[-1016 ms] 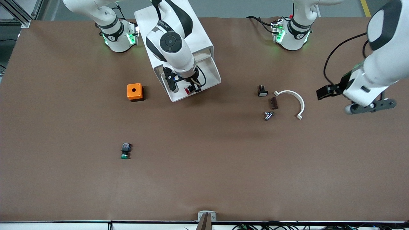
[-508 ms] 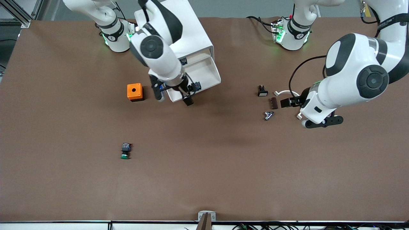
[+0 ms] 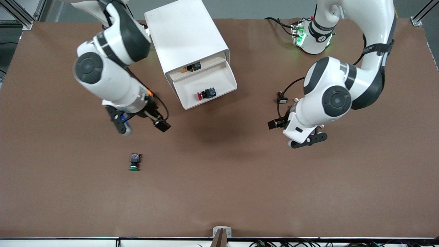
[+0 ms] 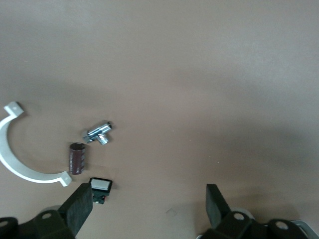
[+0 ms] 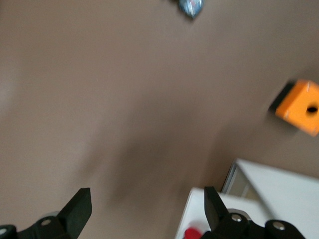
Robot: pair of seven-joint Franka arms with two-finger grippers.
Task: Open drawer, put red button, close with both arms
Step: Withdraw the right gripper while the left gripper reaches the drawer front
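Inside the pulled-out drawer (image 3: 214,80), second from the top of a white boxy cabinet (image 3: 185,32), lies the red button (image 3: 205,94), on its side on the smooth white floor of the tray, round red cap toward the right arm's end of the table, black-and-blue body toward the left arm's end. One small orange-and-blue item (image 3: 192,67) shows in the slot of the drawer above. No writing or brand can be read on any object. Two white arms with black joints are present. Right gripper (image 3: 142,127) hangs over bare brown table between the cabinet and the green-capped button (image 3: 134,162), fingers spread wide and holding nothing; its wrist view shows both black fingertips (image 5: 79,206) apart, with an orange box (image 5: 300,105) bearing one round hole. Left gripper (image 3: 291,133) hangs over the table just beside a cluster of small parts, fingers likewise spread wide and empty, as its wrist view confirms (image 4: 147,206). Parts counted in that cluster: one white half-ring bracket (image 4: 20,167) with lugs at both ends, one dark brown ribbed cylinder (image 4: 77,158), one shiny metal fitting (image 4: 98,132), one small black piece with a white face (image 4: 99,185). Table (image 3: 240,192) covering is matte brown and slightly creased.
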